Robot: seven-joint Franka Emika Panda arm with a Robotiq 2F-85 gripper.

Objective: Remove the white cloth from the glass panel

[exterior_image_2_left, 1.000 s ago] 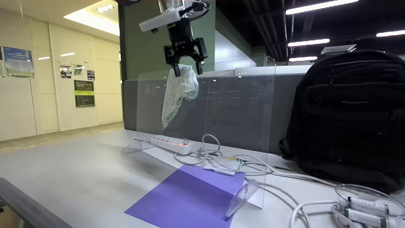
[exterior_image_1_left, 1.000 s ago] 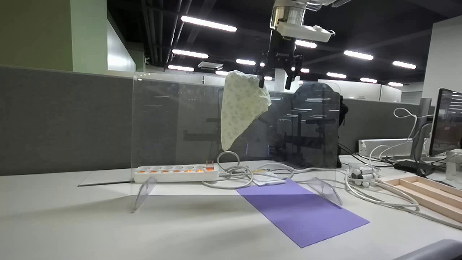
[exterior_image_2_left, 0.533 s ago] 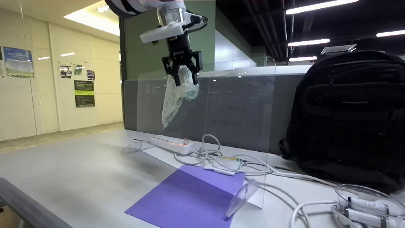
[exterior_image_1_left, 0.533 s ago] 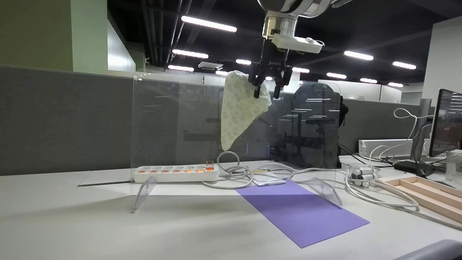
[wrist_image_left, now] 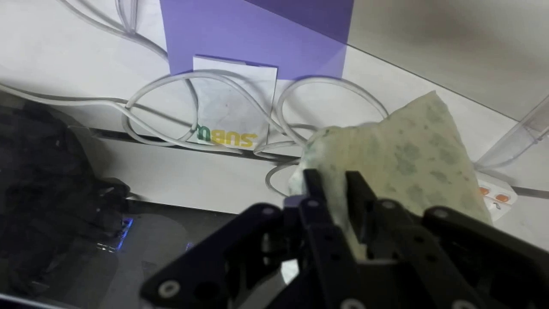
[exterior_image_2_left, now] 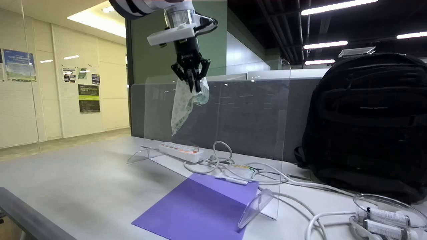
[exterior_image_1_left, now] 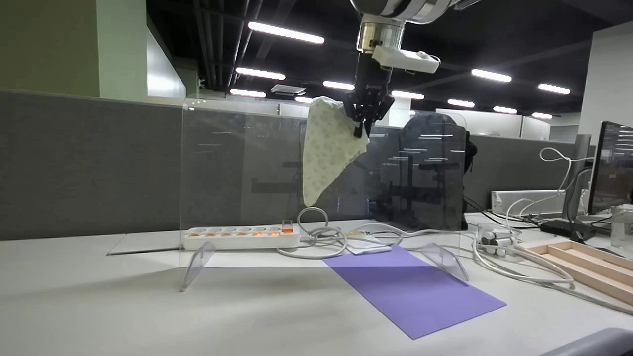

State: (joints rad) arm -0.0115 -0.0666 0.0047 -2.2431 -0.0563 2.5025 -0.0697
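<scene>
While the gripper (wrist_image_left: 333, 175) pinched a fold of the white cloth (exterior_image_1_left: 327, 153), likely hazards were two: sideways pull, tipping the glass panel (exterior_image_1_left: 222, 168); shallow bite, shedding the cloth.

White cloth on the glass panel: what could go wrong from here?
Slip: the gripper pinches only a bunched fold of the white cloth, which could pull free.
Tipping: the glass panel stands upright on small feet, so a sideways tug might topple it.
Drop: the cloth could fall onto the looped cable lying below.
</scene>
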